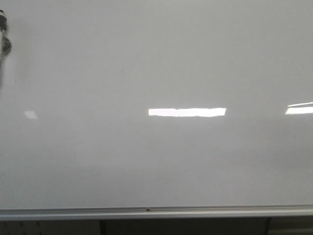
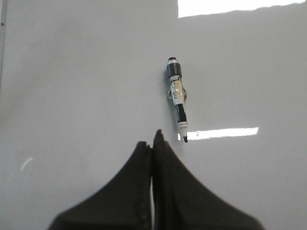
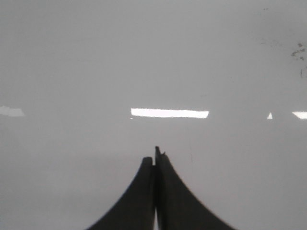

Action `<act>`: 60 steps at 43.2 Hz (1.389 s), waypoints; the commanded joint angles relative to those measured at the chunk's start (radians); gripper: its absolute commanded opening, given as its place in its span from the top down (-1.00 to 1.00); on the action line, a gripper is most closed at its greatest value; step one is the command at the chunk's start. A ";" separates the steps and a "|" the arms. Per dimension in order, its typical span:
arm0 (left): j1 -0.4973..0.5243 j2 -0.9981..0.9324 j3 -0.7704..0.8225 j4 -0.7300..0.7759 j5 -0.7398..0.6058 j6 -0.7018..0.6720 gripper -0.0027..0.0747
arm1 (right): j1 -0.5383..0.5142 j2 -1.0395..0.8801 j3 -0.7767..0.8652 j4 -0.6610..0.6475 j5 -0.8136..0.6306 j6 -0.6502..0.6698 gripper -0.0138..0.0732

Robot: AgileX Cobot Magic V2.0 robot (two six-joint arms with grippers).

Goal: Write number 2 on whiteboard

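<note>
The whiteboard (image 1: 156, 63) carries no digit while both end effectors, left (image 2: 153, 139) and right (image 3: 156, 154), sit clenched and empty, the marker (image 2: 176, 98) unclaimed

We see a black-and-white marker (image 2: 177, 98) in the upper middle of the left wrist frame, tip pointing downward

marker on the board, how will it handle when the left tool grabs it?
The marker looks stiff, slim and probably light. Its round barrel may twist or slip between narrow fingers. It seems stuck to the glossy whiteboard by a mid-body clip, possibly magnetic, so expect slight pull-off resistance.
</note>
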 commanded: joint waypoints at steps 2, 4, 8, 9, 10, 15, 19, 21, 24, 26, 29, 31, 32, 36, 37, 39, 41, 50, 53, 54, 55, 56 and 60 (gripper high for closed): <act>-0.008 -0.020 0.022 -0.008 -0.104 -0.002 0.98 | -0.007 -0.017 0.000 -0.002 -0.097 -0.004 0.84; -0.008 -0.020 0.022 -0.009 -0.119 -0.004 0.98 | -0.007 -0.017 -0.001 -0.002 -0.100 -0.004 0.84; -0.008 -0.020 0.013 -0.009 -0.137 -0.006 0.98 | -0.007 -0.017 -0.018 -0.001 -0.086 -0.004 0.84; -0.008 -0.020 0.007 -0.012 -0.139 -0.008 0.98 | -0.007 -0.017 -0.029 -0.002 -0.078 -0.004 0.84; -0.008 -0.020 -0.003 -0.018 -0.139 -0.008 0.98 | -0.007 -0.017 -0.039 -0.001 -0.069 -0.004 0.84; -0.008 -0.020 -0.067 -0.039 -0.126 -0.008 0.98 | -0.007 -0.017 -0.104 -0.001 -0.008 -0.004 0.84; -0.008 -0.016 -0.145 -0.040 -0.079 -0.008 0.98 | -0.007 -0.017 -0.178 -0.001 0.057 -0.004 0.84; -0.008 -0.009 -0.196 -0.040 -0.033 -0.008 0.98 | -0.007 -0.016 -0.216 -0.001 0.094 -0.004 0.84; -0.008 0.009 -0.262 -0.040 0.031 -0.008 0.98 | -0.007 -0.010 -0.274 -0.001 0.129 -0.004 0.84; -0.008 0.030 -0.306 -0.040 0.070 -0.008 0.98 | -0.007 -0.002 -0.317 -0.001 0.145 -0.004 0.84; -0.008 0.064 -0.377 -0.040 0.130 -0.008 0.98 | -0.007 0.016 -0.369 -0.001 0.162 -0.004 0.84; -0.008 0.095 -0.419 -0.040 0.163 -0.008 0.98 | -0.007 0.037 -0.403 -0.001 0.178 -0.004 0.84; -0.008 0.105 -0.439 -0.040 0.178 -0.008 0.98 | -0.007 0.047 -0.421 -0.001 0.187 -0.004 0.84; -0.008 0.173 -0.524 -0.040 0.242 -0.008 0.98 | -0.007 0.102 -0.497 -0.001 0.230 -0.004 0.84; -0.008 0.187 -0.543 -0.040 0.254 -0.008 0.98 | -0.007 0.116 -0.512 -0.001 0.235 -0.004 0.84; -0.008 0.217 -0.582 -0.040 0.281 -0.008 0.98 | -0.007 0.145 -0.542 -0.001 0.252 -0.004 0.84; -0.008 0.245 -0.607 -0.040 0.299 -0.008 0.98 | -0.007 0.175 -0.569 -0.001 0.270 -0.004 0.84; -0.008 0.358 -0.703 -0.040 0.385 -0.008 0.98 | -0.007 0.319 -0.677 -0.001 0.408 -0.004 0.84; -0.008 0.382 -0.703 -0.040 0.387 -0.008 0.98 | -0.007 0.362 -0.684 -0.001 0.437 -0.004 0.84; -0.008 0.386 -0.703 -0.040 0.389 -0.008 0.98 | -0.007 0.370 -0.684 -0.001 0.444 -0.004 0.84; -0.008 0.396 -0.703 -0.040 0.392 -0.008 0.98 | -0.007 0.387 -0.684 -0.001 0.456 -0.004 0.84; -0.008 0.402 -0.703 -0.040 0.394 -0.008 0.98 | -0.007 0.399 -0.684 -0.001 0.461 -0.004 0.84; -0.008 0.427 -0.700 -0.040 0.402 -0.008 0.98 | -0.007 0.451 -0.684 -0.001 0.490 -0.004 0.84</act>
